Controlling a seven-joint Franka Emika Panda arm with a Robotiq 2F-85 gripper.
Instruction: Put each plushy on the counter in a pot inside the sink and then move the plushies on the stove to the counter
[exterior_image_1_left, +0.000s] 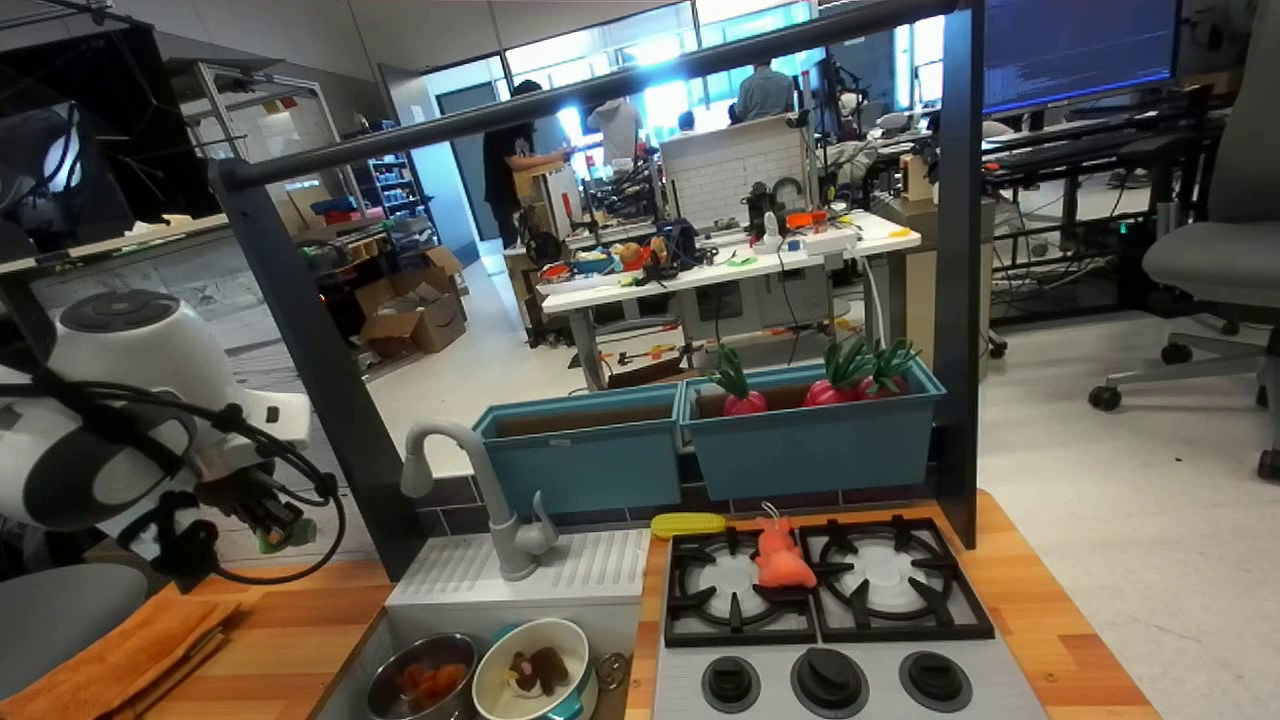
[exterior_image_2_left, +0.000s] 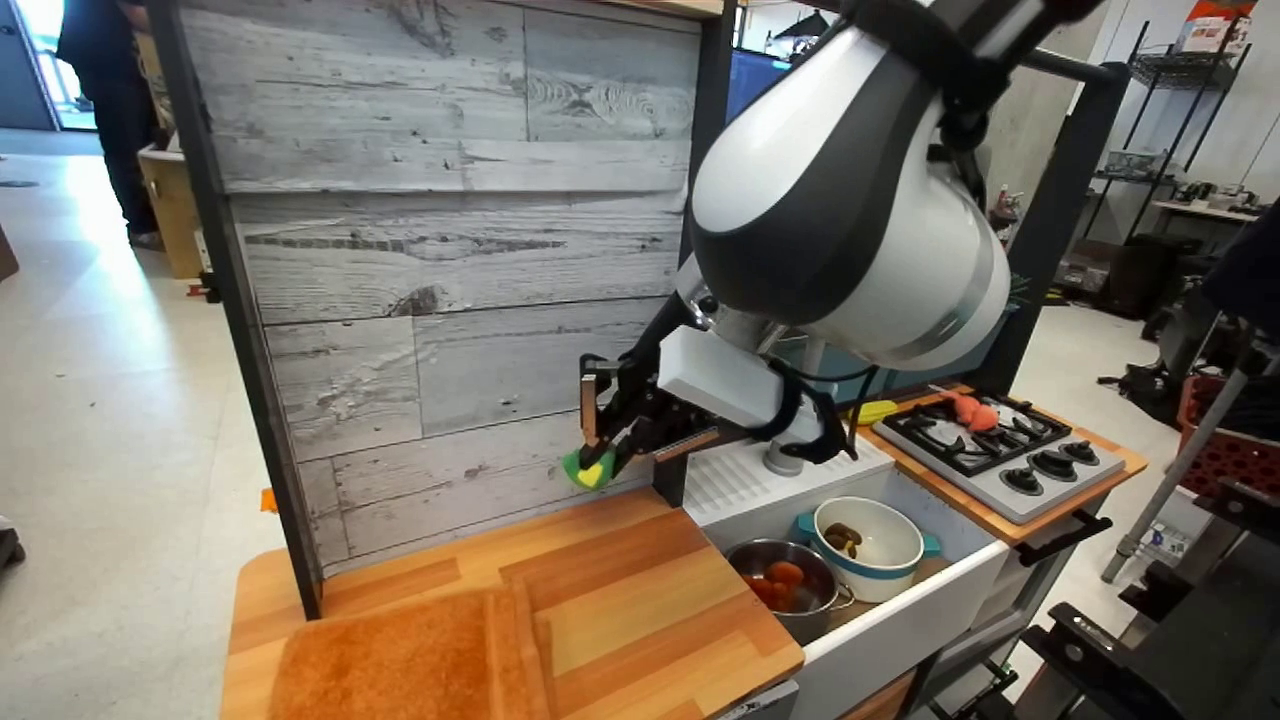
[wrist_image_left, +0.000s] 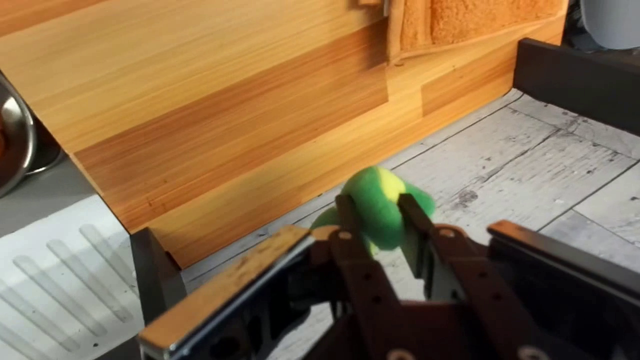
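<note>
The hand (wrist_image_left: 376, 200) was drawn narrow on the green-and-yellow plushy (wrist_image_left: 375, 217), which sat gripped between the fingertips with green lobes showing to either side. In both exterior views the white-and-black arm (exterior_image_2_left: 790, 180) reached over the worktop (exterior_image_2_left: 640, 580), and the plushy hung above the rear edge, in front of the whitewashed plank panel (exterior_image_2_left: 450, 370); contact with the panel could not be judged. An orange cloth (exterior_image_2_left: 390, 660) lay on the worktop, well apart from the hand. The sink (exterior_image_2_left: 900, 630), just beside the worktop, contained two pots, upright and close together. The dark grey metal pot (exterior_image_2_left: 808, 625) held orange-red plushies (exterior_image_2_left: 783, 578), exact count unclear. The cream-white pot (exterior_image_2_left: 890, 535), with teal handles, held a brown-and-white plushy (exterior_image_1_left: 540, 672), its shape hard to make out. A grey tap (exterior_image_1_left: 516, 545) stood upright behind the basin. On the stove (exterior_image_1_left: 775, 680), a coral plushy (exterior_image_1_left: 782, 560) with a pale loop rested on the black grates, between two burners. A yellow corn plushy (exterior_image_1_left: 688, 524) lay at the stove's rear corner, on the sink side. Behind, two teal planters (exterior_image_1_left: 815, 455) stood side by side; the one behind the stove held three red radishes (exterior_image_1_left: 745, 402) with green leaves.
</note>
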